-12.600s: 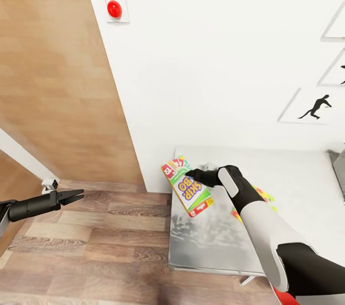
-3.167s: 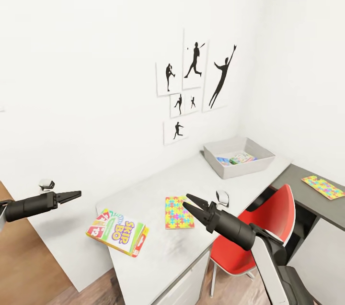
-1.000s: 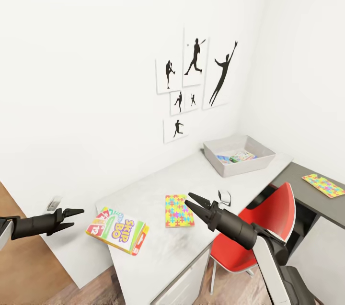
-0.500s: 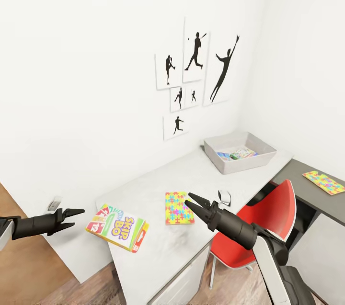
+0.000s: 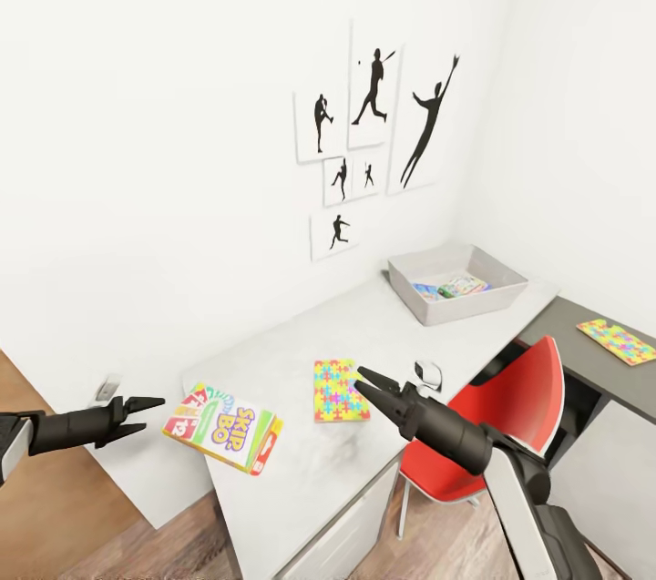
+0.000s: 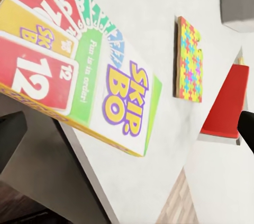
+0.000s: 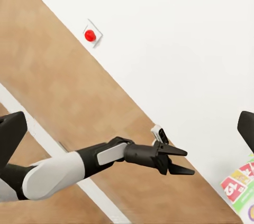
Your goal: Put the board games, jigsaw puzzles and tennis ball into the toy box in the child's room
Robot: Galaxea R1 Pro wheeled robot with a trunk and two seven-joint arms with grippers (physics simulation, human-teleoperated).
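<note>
Hovering off the near corner of the tabletop (image 5: 383,325), the left end effector (image 5: 151,409) has its two fingers parted and empty, pointing at the Skip-Bo board game (image 5: 222,428) just beside it. That box lies flat near the tabletop's near edge, one corner over the rim; in the left wrist view the Skip-Bo board game (image 6: 79,81) is seen close up. The right end effector (image 5: 367,383) hangs above the tabletop's front edge, its fingers spread and holding nothing, tips near a jigsaw puzzle (image 5: 336,390) lying flat mid-tabletop.

Farther along, by the corner of the walls, sits the toy box (image 5: 474,295), with colourful flat items inside that are too small to name. A second jigsaw puzzle (image 5: 621,340) rests on the darker grey tabletop section (image 5: 583,360) at the right. A red chair (image 5: 510,407) is tucked under the front edge. Baseball-player silhouette pictures (image 5: 374,129) hang on the white wall. In the right wrist view, the left end effector (image 7: 177,161) shows before a wooden door (image 7: 63,108) and a red wall button (image 7: 90,35).
</note>
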